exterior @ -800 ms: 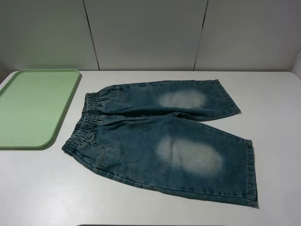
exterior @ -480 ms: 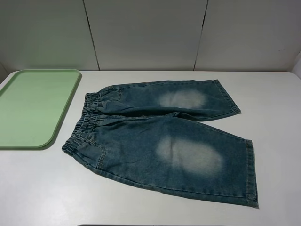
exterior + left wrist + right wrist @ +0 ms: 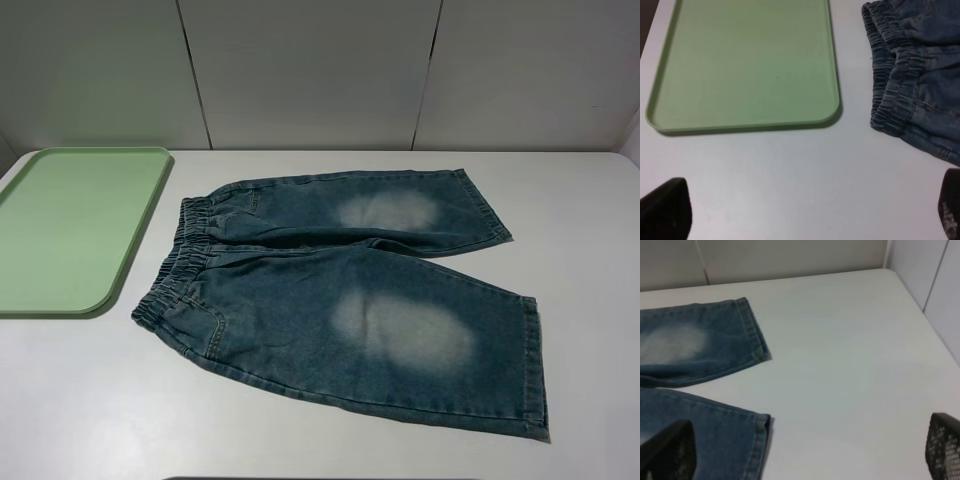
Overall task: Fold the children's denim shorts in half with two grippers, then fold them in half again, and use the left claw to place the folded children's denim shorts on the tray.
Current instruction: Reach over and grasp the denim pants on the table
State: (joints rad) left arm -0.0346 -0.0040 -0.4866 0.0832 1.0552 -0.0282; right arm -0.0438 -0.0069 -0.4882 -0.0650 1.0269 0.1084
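Observation:
The children's denim shorts (image 3: 340, 290) lie flat and unfolded in the middle of the white table, waistband toward the left, both legs toward the right, a pale faded patch on each leg. The pale green tray (image 3: 70, 228) sits at the left, with nothing on it. Neither gripper shows in the exterior view. In the left wrist view my left gripper (image 3: 807, 210) is open above bare table, between the tray (image 3: 740, 65) and the waistband (image 3: 890, 75). In the right wrist view my right gripper (image 3: 805, 450) is open above the table beside the leg hems (image 3: 752, 332).
The white table (image 3: 580, 220) has bare surface right of the shorts and along the front. A pale panelled wall (image 3: 310, 70) runs behind the table. A wall panel (image 3: 935, 285) also stands past the table's right edge.

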